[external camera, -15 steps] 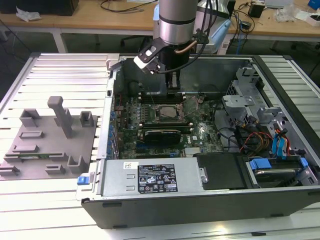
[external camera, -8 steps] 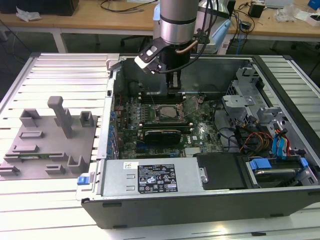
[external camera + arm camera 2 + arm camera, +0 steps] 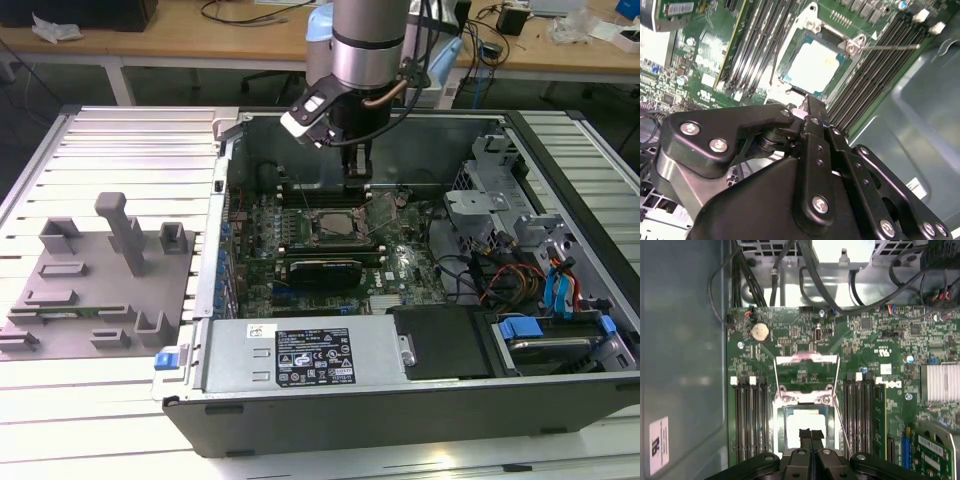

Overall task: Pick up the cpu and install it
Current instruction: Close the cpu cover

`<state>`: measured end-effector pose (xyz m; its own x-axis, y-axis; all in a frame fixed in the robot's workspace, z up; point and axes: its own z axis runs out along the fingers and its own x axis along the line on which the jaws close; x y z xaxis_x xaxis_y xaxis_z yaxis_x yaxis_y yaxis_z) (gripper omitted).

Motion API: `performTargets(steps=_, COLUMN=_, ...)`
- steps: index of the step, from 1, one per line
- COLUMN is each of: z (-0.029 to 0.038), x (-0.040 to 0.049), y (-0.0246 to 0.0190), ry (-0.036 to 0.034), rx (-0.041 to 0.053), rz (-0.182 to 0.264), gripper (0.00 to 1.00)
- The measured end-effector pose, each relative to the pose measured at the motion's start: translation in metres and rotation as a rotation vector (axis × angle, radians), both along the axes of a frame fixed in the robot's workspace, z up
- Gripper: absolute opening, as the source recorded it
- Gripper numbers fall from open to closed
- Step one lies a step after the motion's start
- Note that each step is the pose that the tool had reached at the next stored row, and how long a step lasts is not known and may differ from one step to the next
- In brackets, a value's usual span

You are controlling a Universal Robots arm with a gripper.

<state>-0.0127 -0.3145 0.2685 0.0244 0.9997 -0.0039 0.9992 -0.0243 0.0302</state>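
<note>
Cpu (image 3: 801, 421) lies in socket (image 3: 783, 401) — hand (image 3: 811, 433) above.

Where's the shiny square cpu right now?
In the first wrist view, the cpu lies in the open socket on the green motherboard, between the memory slots, right under the pincer.

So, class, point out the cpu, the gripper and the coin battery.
cpu (image 3: 812, 70), second wrist view, middle of its silver top.
gripper (image 3: 811, 433), first wrist view, between its fingertips.
coin battery (image 3: 759, 330), first wrist view, its round face.
</note>
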Motion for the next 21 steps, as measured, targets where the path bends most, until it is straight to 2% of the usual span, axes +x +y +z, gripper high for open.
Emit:
performTargets(steps=6, z=0.0, x=0.0138, y=0.0, ry=0.0, rx=0.0, rz=0.0, gripper=0.11)
performTargets(steps=16, z=0.0, x=0.0524, y=0.0, ry=0.0, rx=0.0, rz=0.0, gripper=0.11)
performTargets(steps=21, z=0.0, x=0.0673, y=0.0, ry=0.0, rx=0.0, rz=0.0, gripper=0.11)
